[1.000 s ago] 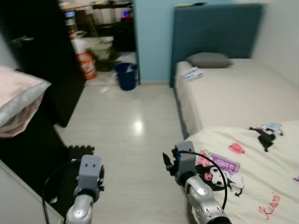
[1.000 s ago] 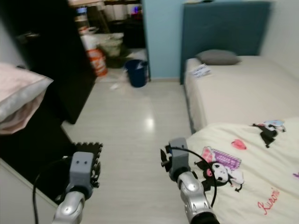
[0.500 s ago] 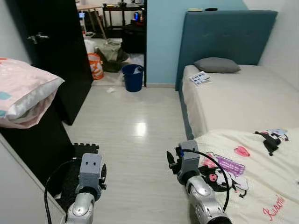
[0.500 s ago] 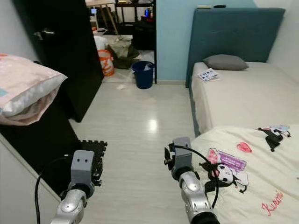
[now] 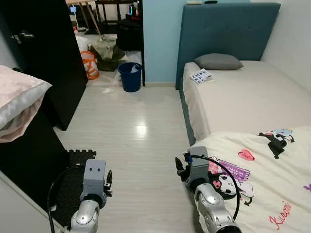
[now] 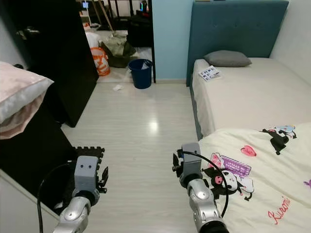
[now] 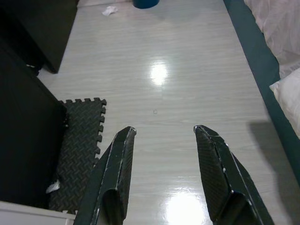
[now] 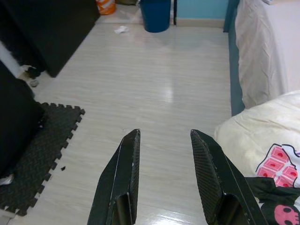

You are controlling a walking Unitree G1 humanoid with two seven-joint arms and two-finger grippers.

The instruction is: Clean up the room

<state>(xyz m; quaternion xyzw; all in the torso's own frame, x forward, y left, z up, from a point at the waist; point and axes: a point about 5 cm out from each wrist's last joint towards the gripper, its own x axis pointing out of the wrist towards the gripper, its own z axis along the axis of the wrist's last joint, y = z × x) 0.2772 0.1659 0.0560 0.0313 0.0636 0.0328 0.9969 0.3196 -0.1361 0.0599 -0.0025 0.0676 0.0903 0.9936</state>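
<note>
Bedroom view almost unchanged since before — both grippers' jaws apart.

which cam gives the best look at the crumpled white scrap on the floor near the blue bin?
Right wrist view: the white scrap lies unobstructed beside the blue bin. Both eye views show it small and far; left wrist view has it at the frame edge.

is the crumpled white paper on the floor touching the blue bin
Apart. The right eye view shows bare floor between the white paper scrap and the blue bin.
</note>
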